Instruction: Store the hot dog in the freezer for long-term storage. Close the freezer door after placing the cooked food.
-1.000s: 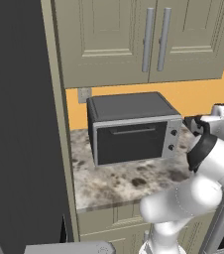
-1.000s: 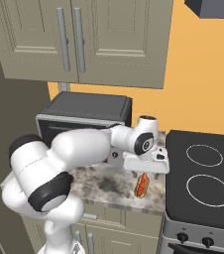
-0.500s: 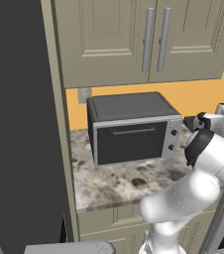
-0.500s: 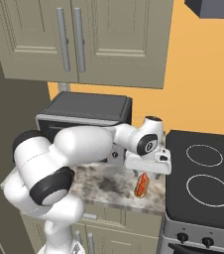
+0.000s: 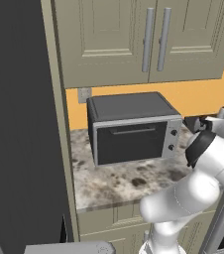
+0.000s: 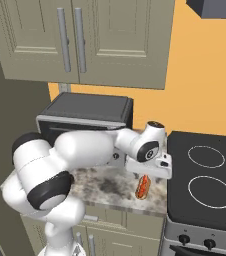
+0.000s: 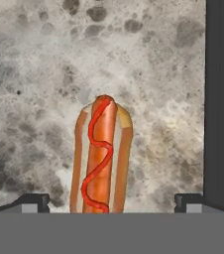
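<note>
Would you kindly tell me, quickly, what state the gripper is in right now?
Gripper: open, fingertips spread wide to either side of the hot dog, which lies on the counter; holding nothing.

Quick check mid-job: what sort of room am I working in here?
A home-style kitchen, rendered: a speckled stone counter carrying a toaster oven, cabinets above, and a stove beside it.

No text — no labels readable anywhere.

Hot dog (image 7: 101,156): orange-red sausage, red squiggle, tan bun. Counter (image 7: 44,99): grey-brown speckled stone.
</note>
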